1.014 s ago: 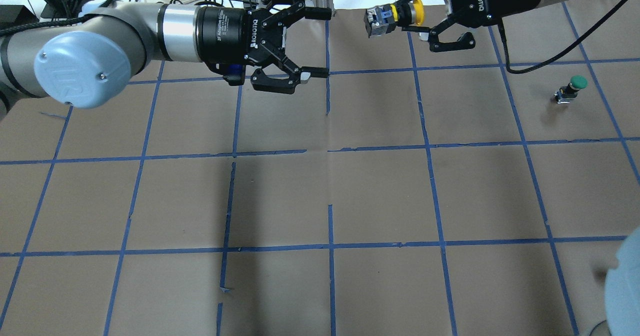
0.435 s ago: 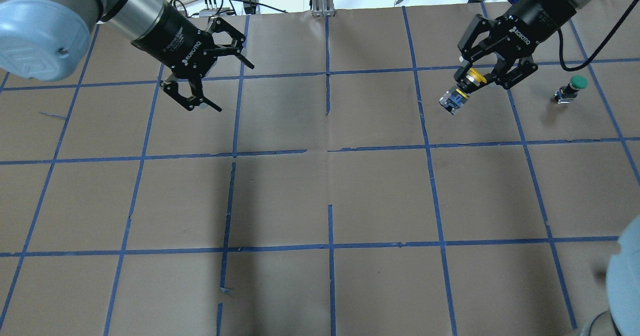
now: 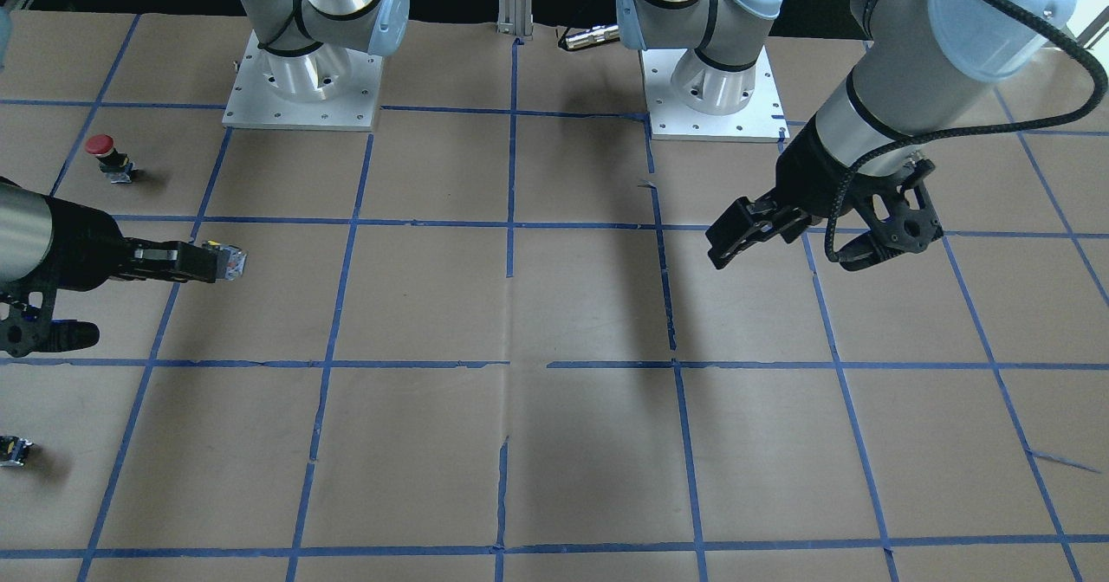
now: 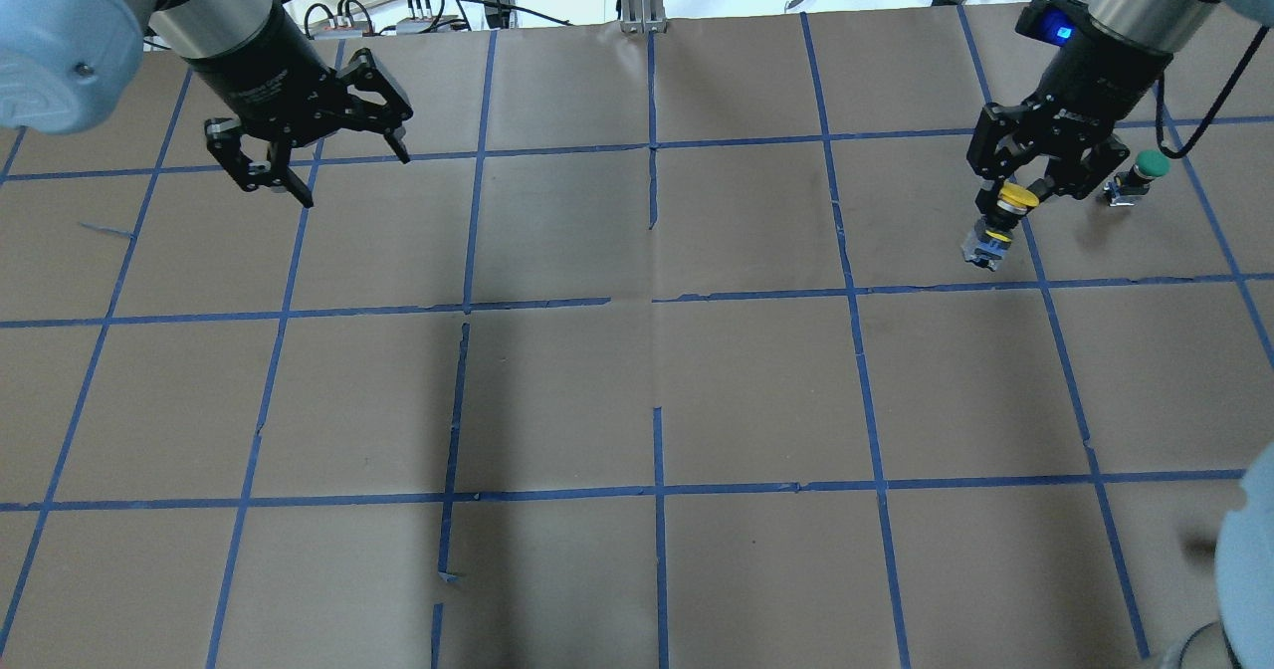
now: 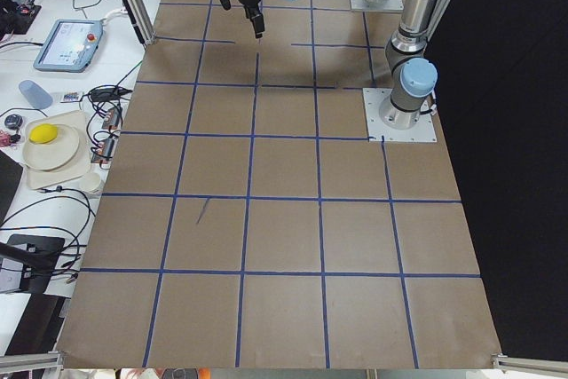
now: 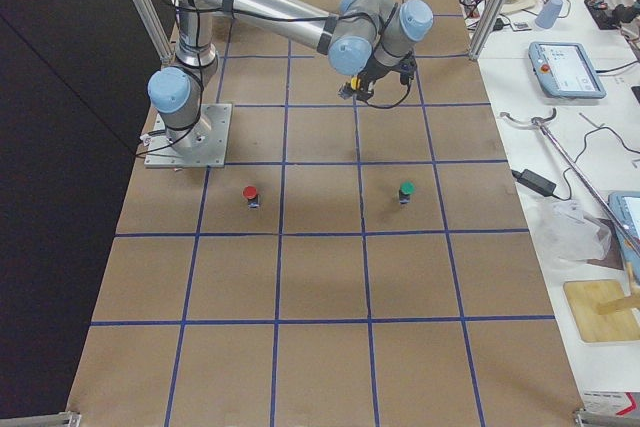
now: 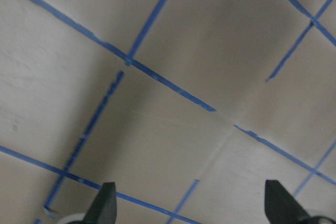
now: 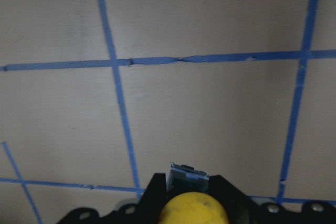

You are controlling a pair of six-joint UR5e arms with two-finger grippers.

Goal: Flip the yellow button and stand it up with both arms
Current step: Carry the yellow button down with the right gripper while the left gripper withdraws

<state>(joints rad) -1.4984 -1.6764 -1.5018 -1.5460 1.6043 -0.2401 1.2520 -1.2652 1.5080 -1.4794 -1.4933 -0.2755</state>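
The right gripper (image 4: 1017,194) has its jaws closed on the yellow button (image 4: 993,231), pinching it at the round cap. The grey body sticks out past the fingertips, down toward the desk (image 4: 637,390). The button's long axis thus runs nearly in line with the jaws, cap uppermost and only a little tilted, as the right wrist view also shows. It hangs just beside the green button (image 4: 1140,173), on the side facing the desk's middle and apart from it. The body's foot does not touch the paper; it is well above it. The left gripper (image 4: 353,179) is well apart from the green button, across the desk's centre line, with its jaws spread wide and holding nothing. The right arm therefore has the piece, and the left is the far one. What the coming move seems to turn on is bringing that axis square to the desk directly under the jaws, so the body lands flat beside the green button without knocking it.
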